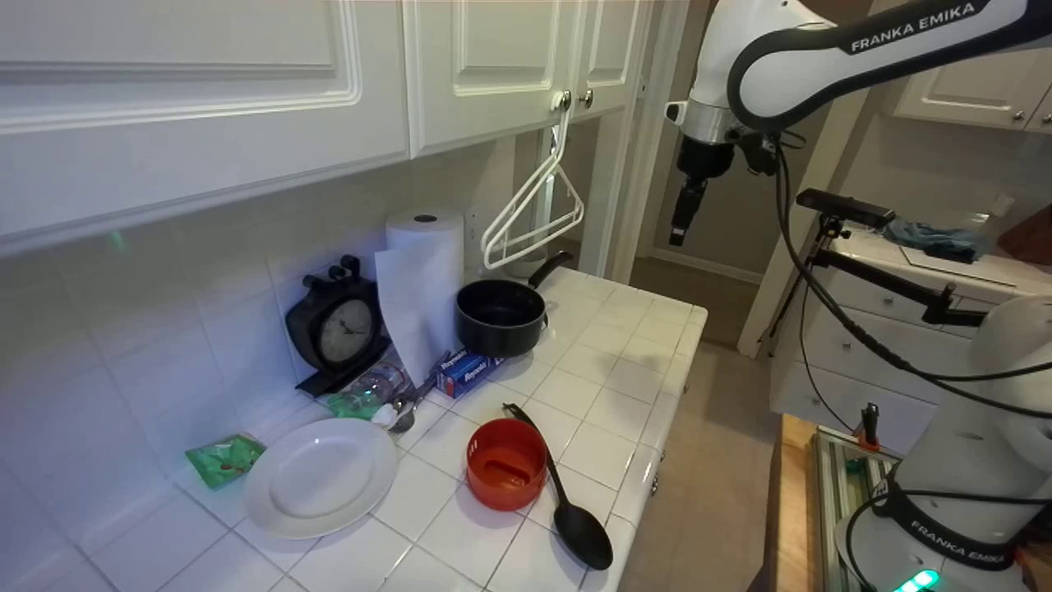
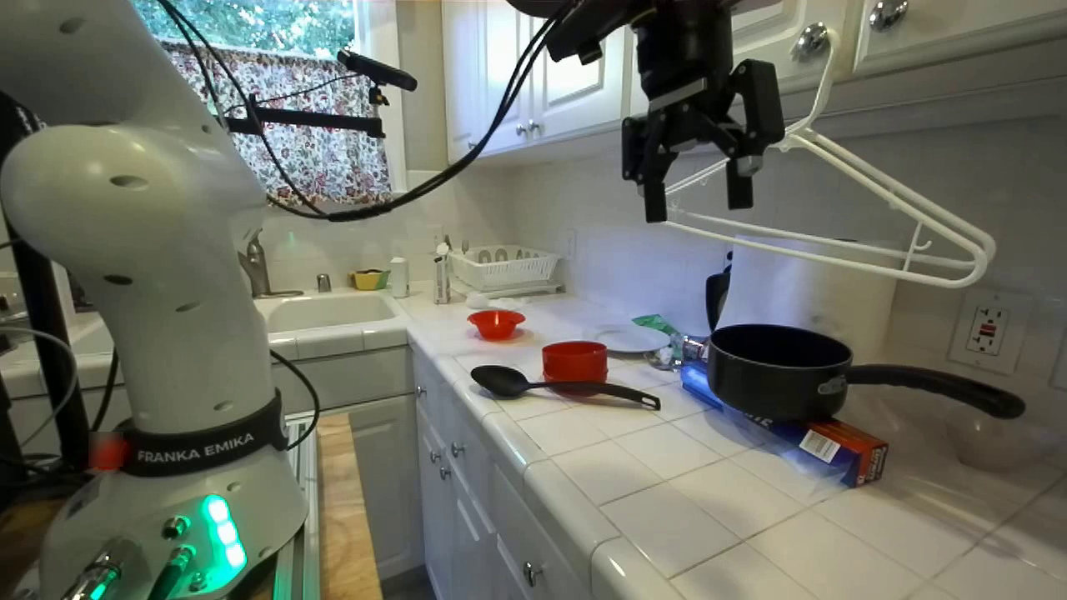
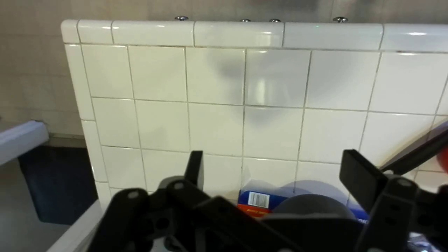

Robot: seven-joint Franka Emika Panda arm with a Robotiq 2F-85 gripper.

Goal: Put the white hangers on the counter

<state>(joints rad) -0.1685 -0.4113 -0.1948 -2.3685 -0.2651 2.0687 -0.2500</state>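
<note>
The white hangers (image 1: 561, 148) hang by their hooks from a knob of the upper cabinet, above the counter (image 1: 608, 378). They also show in an exterior view (image 2: 875, 187) and are out of view in the wrist view. My gripper (image 1: 677, 238) is open and empty, pointing down, apart from the hangers on the room side, with its tips at about the height of their lower bars. In an exterior view the gripper (image 2: 698, 200) overlaps their near end. In the wrist view the fingers (image 3: 273, 161) stand wide apart above the tiled counter (image 3: 217, 126).
A black saucepan (image 1: 501, 321) rests on a blue foil box (image 1: 468, 374) below the hangers, beside the paper-towel roll (image 1: 423, 279). A red container (image 1: 505, 464), black spoon (image 1: 579, 530), white plate (image 1: 320, 477) and dark clock (image 1: 345, 329) are on the counter. Cabinet doors (image 1: 501, 49) overhang it.
</note>
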